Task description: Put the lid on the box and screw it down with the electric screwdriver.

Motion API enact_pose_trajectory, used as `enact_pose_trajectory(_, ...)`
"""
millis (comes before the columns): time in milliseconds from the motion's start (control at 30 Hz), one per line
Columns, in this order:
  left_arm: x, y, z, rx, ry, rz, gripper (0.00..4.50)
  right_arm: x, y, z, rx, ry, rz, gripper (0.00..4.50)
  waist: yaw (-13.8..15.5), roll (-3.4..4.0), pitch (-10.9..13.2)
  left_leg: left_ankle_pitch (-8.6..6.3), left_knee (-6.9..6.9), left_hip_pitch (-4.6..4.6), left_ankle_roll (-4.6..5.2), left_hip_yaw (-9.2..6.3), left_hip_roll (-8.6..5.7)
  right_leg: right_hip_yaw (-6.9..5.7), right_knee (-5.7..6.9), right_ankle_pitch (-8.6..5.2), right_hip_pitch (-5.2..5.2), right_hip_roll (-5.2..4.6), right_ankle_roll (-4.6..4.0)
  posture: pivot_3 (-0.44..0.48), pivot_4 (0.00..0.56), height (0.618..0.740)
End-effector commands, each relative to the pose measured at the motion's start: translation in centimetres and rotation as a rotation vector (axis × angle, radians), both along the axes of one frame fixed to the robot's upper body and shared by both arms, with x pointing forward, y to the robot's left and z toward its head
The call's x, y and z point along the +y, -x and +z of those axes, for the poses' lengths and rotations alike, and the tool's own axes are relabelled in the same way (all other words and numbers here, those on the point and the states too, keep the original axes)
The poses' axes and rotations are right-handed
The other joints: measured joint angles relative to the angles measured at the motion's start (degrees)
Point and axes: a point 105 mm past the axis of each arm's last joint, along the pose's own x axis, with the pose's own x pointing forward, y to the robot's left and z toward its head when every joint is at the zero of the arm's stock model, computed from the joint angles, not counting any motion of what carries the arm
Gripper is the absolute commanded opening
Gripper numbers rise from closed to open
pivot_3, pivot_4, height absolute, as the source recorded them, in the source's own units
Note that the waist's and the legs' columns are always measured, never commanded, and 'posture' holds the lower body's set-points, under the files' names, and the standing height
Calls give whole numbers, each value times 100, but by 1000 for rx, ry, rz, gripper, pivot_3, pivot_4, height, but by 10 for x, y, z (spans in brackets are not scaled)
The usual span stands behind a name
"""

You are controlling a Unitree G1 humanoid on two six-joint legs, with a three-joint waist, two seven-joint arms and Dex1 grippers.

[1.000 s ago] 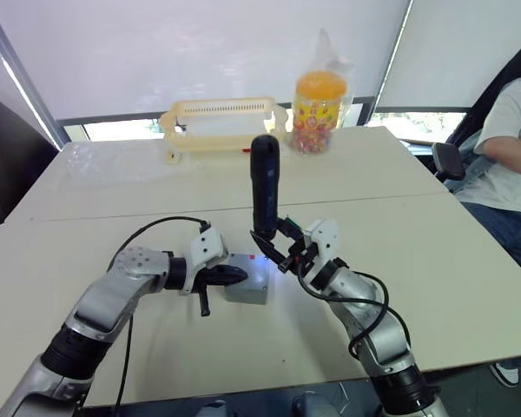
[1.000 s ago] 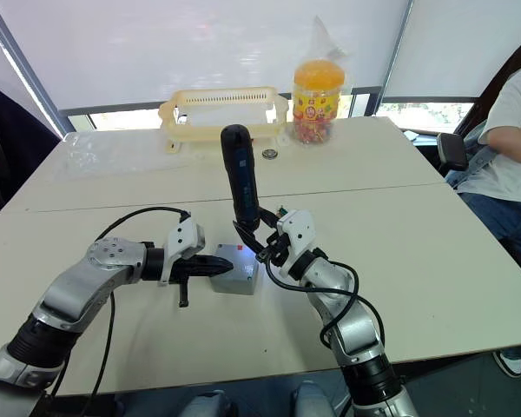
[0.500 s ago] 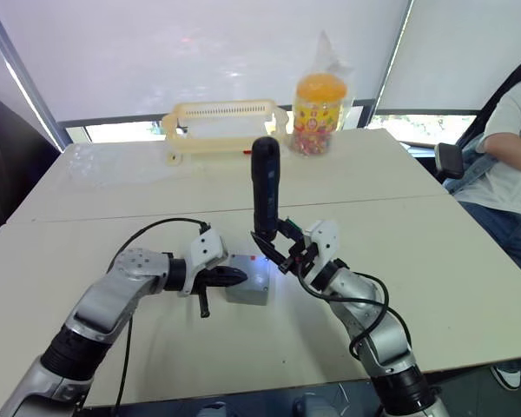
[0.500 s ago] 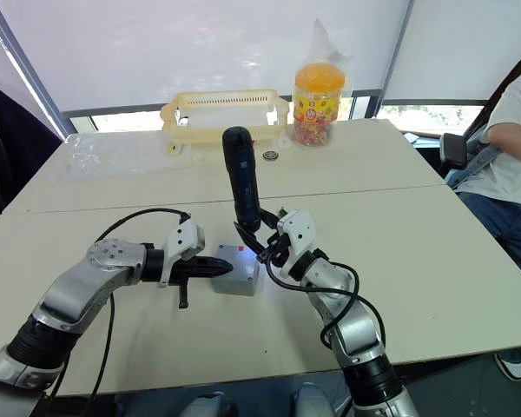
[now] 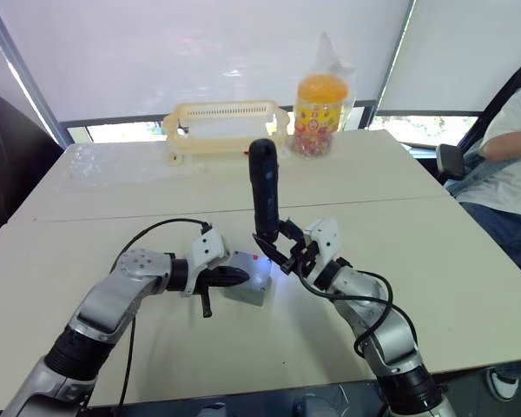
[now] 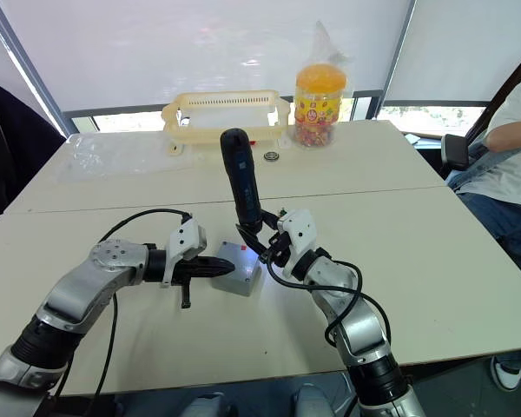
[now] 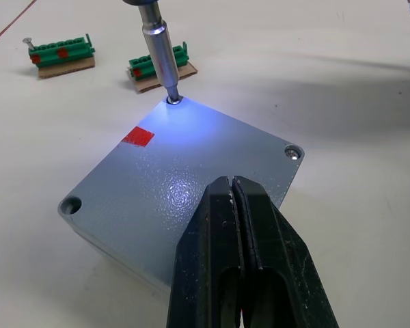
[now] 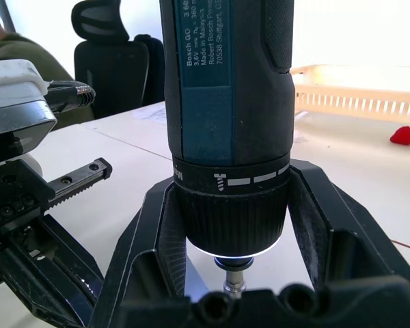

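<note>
Right tool [image 5: 273, 252] clamped around electric screwdriver [image 5: 263, 187].

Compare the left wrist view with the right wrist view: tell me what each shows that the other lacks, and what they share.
Left wrist view: the lid seated on the box, with a red mark, a screw in one corner, an empty hole in another, and two green terminal blocks beyond. Its own left gripper is shut, tips pressing the lid.

Right wrist view: the right gripper clamped around the screwdriver's body, a cream basket and an office chair.

Both: the electric screwdriver, bit pointing down.
</note>
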Motion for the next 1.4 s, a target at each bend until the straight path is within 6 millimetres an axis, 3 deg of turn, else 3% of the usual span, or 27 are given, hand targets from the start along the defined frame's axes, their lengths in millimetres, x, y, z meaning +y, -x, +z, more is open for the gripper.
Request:
enact_pose_trajectory(33,2,-1,-4,3,-19,11,0,-7,1,-60,235,90,-33,1700,-1,0,0,0,-1,2,0,0,0,0,0,-1,0,0,-1,0,150,740)
enact_pose_trajectory(600,5,0,-13,32,-29,25,0,-8,-1,-56,215,89,-43,1700,2,0,0,-1,-11,6,-1,-3,1,-1,-2,-11,2,-4,-2,0,150,740)
enact_pose_trajectory(667,5,0,-13,31,-30,25,0,-10,-3,-44,177,66,-51,1700,2,0,1,-1,-12,6,-2,-4,1,-2,-3,-12,2,-5,-3,0,150,740)
enact_pose_trajectory(700,5,0,-14,31,-32,25,0,-10,-3,-28,137,24,-49,1700,4,0,2,-1,-12,6,-2,-4,0,-2,-3,-12,2,-6,-3,0,150,740)
enact_pose_trajectory(800,4,-2,-17,30,-41,23,0,-10,6,51,-21,-165,8,1700,14,10,21,-1,-12,-8,-2,-9,0,-5,-6,-12,-8,-8,-2,0,150,740)
enact_pose_trajectory(833,4,-3,-19,31,-44,22,0,-9,11,67,-49,-198,28,1700,17,15,31,0,-9,-28,-2,-11,-1,-6,-6,-11,-23,-8,-3,0,150,740)
enact_pose_trajectory(967,2,-6,-22,34,-46,16,0,-9,26,105,-75,-258,81,1700,10,22,42,4,-6,-101,-7,-9,-5,-7,12,20,-104,-8,-11,0,150,740)
enact_pose_trajectory(1200,-1,-6,-23,36,-31,5,0,-20,24,131,53,-364,111,1700,6,25,43,4,-15,-133,-7,-15,-2,-19,6,23,-132,-8,-8,0,150,740)
enact_pose_trajectory(1400,-4,-6,-7,19,35,8,0,-66,3,131,300,-312,56,1700,17,24,53,5,-2,-143,-6,-11,-8,-17,-2,12,-129,-16,-30,0,150,740)
